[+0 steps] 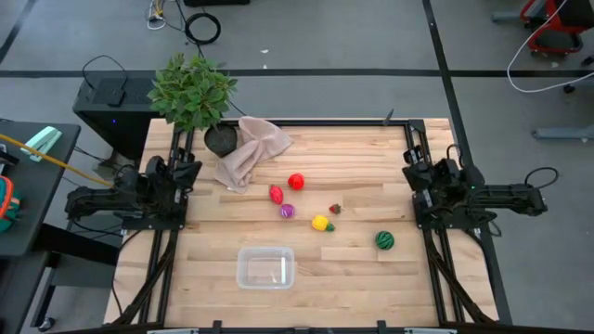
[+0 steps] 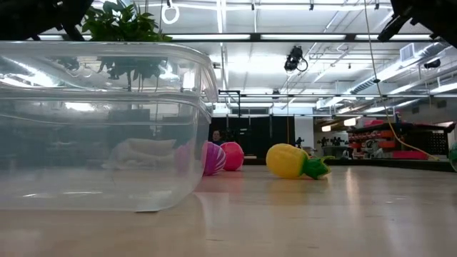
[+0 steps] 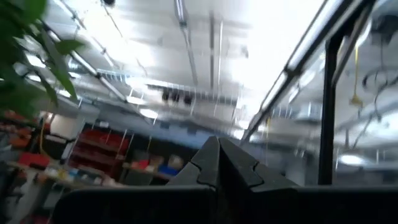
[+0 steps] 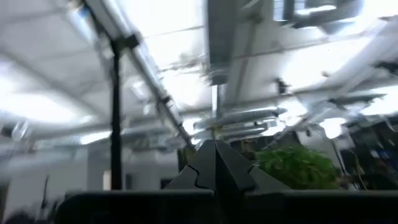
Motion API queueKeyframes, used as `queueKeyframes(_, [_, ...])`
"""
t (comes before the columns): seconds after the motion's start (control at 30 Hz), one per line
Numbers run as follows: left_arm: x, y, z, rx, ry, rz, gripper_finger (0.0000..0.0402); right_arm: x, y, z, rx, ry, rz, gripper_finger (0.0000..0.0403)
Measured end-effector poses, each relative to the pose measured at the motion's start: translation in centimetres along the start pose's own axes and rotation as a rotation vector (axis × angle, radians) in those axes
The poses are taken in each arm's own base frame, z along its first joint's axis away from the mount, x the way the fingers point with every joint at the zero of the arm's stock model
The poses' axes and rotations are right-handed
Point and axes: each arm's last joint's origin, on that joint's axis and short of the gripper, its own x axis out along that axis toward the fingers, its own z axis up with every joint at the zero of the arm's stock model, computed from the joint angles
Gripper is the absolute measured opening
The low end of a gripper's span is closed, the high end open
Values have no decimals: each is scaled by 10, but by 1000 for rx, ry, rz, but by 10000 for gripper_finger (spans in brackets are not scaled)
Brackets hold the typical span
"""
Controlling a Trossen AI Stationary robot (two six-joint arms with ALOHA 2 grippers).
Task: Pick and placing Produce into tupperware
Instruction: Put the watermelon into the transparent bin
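Meanwhile, produce (image 1: 296, 181) lies well apart from both closed end effectors (image 3: 217, 155).

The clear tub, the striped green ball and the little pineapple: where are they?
clear tub (image 1: 265, 268): high view, its bare floor.
striped green ball (image 1: 384, 240): high view, its middle.
pineapple (image 2: 286, 160): low view, its yellow body.

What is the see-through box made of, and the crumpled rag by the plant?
The box looks like clear, glossy plastic: you can see the wood through it, and its walls catch reflections. The rag looks like soft beige cloth, matte, bunched into loose folds. The exact fabric cannot be told.
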Motion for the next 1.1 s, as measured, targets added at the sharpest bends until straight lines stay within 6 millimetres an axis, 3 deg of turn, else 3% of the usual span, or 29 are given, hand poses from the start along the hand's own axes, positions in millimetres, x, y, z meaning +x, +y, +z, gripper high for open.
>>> queueKeyframes(0.1, [0, 0, 6, -73, -55, 12, 18, 5, -1, 13, 92, -78, -117, 5])
queueKeyframes(0.23, [7, -4, 19, -123, -81, 18, 18, 14, 0, 32, 74, -152, -222, 5])
queueKeyframes(0.43, [34, -16, 43, -63, -54, 26, 23, 45, 5, 66, 114, -190, -264, 5])
queueKeyframes(0.8, [115, -44, 73, 36, 187, 30, 124, 125, 16, 106, 115, 185, -276, 42])
queueKeyframes(1.1, [182, -72, 87, 208, 442, -18, 183, 165, 24, 143, 58, 528, -350, 101])
